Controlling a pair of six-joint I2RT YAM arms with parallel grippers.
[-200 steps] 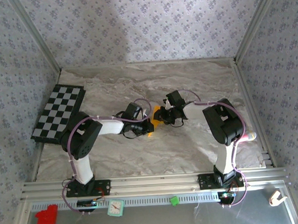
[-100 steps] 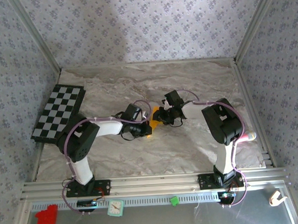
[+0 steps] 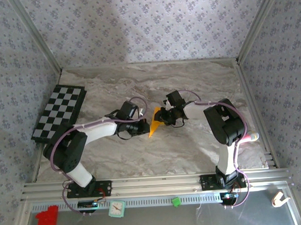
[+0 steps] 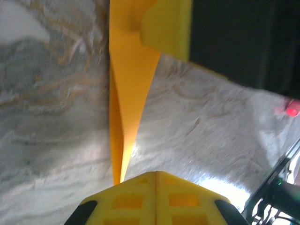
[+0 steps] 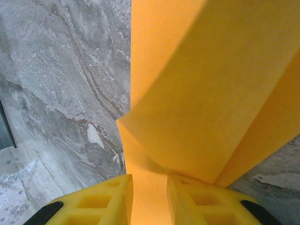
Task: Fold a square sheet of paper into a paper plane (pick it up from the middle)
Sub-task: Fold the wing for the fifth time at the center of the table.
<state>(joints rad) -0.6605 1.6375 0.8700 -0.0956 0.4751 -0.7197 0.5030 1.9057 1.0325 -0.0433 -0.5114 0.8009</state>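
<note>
The right fingers [image 5: 96, 202] stand part open over the broad end of the orange paper plane [image 5: 187, 93], while the left fingers [image 4: 187, 200] are pressed shut right at its pointed tip, mid-bench [image 3: 192, 145].

This is a robotics lab test cell rather than a lived-in room: a marble-patterned tabletop [image 3: 193, 150] sits boxed in by wallpaper-printed panels [image 3: 136, 27] held in bare aluminium posts [image 3: 251, 31]. Two small robot arms, the left arm [image 3: 77, 151] and the right arm [image 3: 224, 123], are bolted to a slotted metal rail [image 3: 154, 183] at the near edge. Loose props lie about: a checkered mat [image 3: 59, 113], a red block [image 3: 47, 217] and a green cube [image 3: 176, 201].
</note>
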